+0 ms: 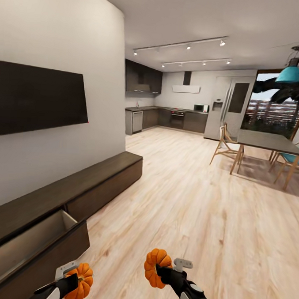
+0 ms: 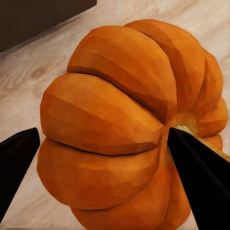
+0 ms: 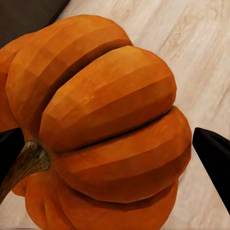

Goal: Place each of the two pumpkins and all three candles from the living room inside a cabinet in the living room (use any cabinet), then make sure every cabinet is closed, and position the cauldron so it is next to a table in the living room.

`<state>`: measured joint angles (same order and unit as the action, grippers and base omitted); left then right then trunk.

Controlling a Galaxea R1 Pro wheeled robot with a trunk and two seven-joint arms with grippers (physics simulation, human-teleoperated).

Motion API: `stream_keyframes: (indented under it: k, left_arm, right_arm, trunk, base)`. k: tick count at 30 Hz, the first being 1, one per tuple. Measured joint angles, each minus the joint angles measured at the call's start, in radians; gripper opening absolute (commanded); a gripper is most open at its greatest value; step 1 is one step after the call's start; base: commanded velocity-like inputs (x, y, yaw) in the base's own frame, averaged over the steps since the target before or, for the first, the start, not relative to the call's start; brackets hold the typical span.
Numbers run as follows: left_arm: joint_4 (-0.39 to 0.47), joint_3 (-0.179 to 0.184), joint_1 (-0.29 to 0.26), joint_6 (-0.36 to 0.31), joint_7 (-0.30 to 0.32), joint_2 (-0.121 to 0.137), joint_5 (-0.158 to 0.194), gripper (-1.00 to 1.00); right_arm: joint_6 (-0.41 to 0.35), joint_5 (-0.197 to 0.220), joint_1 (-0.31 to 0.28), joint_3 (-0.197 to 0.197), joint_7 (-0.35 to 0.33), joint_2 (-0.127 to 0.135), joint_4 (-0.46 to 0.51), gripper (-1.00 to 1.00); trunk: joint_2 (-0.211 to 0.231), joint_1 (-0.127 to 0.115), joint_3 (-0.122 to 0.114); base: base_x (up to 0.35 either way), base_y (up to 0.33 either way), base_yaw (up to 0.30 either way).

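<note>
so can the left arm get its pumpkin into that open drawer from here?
Probably yes. The left gripper holds a pumpkin just beside the cabinet's open drawer, open side up with nothing seen over it. It would need to lift over the front.

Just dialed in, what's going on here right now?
The robot holds a pumpkin in each gripper: the left gripper is shut on the left pumpkin, the right gripper on the right pumpkin, both above the wood floor. The cabinet sits along the wall to its left, with its nearest drawer open. Neither pumpkin is inside yet.
</note>
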<state>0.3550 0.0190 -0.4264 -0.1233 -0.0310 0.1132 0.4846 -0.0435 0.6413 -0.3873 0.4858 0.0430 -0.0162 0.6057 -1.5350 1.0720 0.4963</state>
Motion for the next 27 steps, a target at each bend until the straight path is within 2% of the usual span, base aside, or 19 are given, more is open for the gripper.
stream_keyframes:
  k: [16,27]
  left_arm:
    - [0.000,-0.001,0.000,0.000,0.000,0.000,0.001,-1.00]
    - [0.000,-0.001,0.000,0.000,0.000,0.000,0.004,-1.00]
  right_arm:
    - [0.000,0.000,0.000,0.000,-0.001,0.000,0.000,-1.00]
    - [0.001,-0.002,0.000,0.000,-0.011,0.000,0.002,-1.00]
  trunk:
    - [0.000,0.000,0.000]
    - [0.000,0.000,-0.001]
  base:
    - [-0.038,0.020,0.291]
    - [-0.044,0.042,0.057]
